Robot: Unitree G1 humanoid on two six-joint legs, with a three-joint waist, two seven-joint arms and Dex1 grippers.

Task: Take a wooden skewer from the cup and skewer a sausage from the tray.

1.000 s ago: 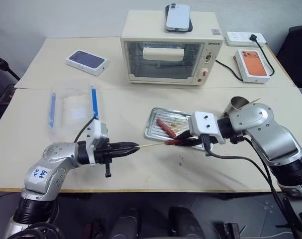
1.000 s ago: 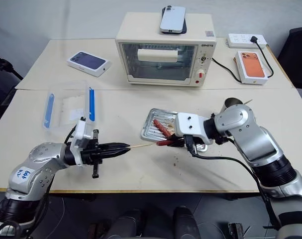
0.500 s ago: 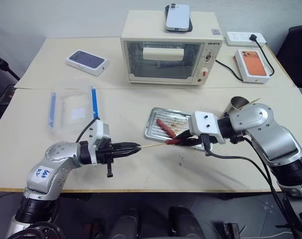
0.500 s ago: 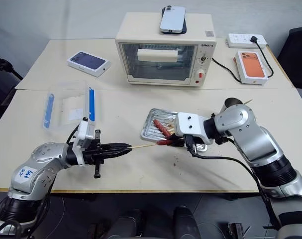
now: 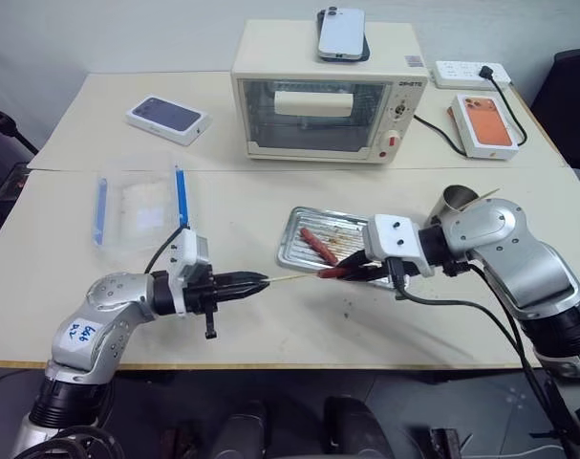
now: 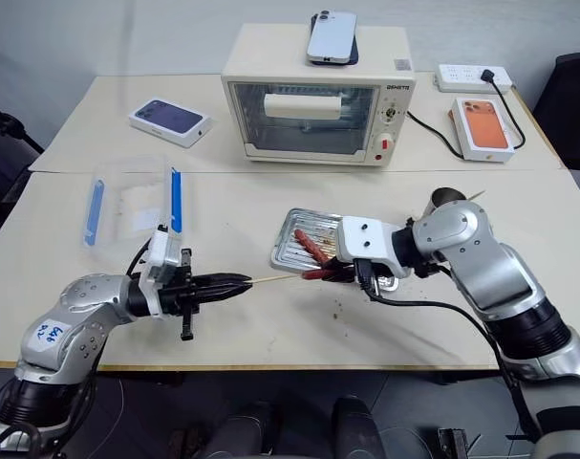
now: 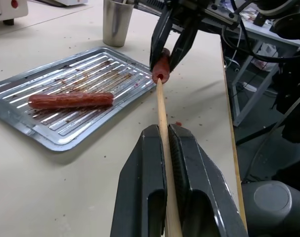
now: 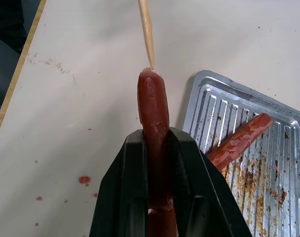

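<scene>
Gripping the wooden skewer (image 7: pixel 162 116), the left gripper (image 5: pixel 254 283) sat lower left of the head frame, its fingers clamped together on the stick, pointing toward frame right. The skewer ran level from those fingers to the sausage (image 8: pixel 152 106), with its pointed tip touching the sausage's end face, right at the torn end in the right wrist view; how deep it went in could not be told. The right gripper (image 5: pixel 339 272) sat at frame center-right, fingers clamped on the sausage from both sides, sausage end sticking out past the fingertips toward frame left. That held sausage hung just in front of the tray (image 5: pixel 291 251), near its front edge. The tray lay flat on the table (image 5: pixel 270 325) at frame center, ribbed bottom with brown grease marks. A second sausage (image 5: pixel 317 245) lay loose inside the tray, on the ribs, angled. The cup (image 5: pixel 454 200) stood upright behind the right arm, right of the tray, with another skewer (image 5: pixel 488 194) poking out of it. Left of center was a clear plastic box (image 5: pixel 141 204) with blue clips. Farther back, upper center, stood a toaster oven (image 5: pixel 318 96) with a phone (image 5: pixel 341 32) on top. A phone box (image 5: pixel 167 118) sat upper left, an orange phone box (image 5: pixel 486 124) and a power strip (image 5: pixel 471 72) upper right.
</scene>
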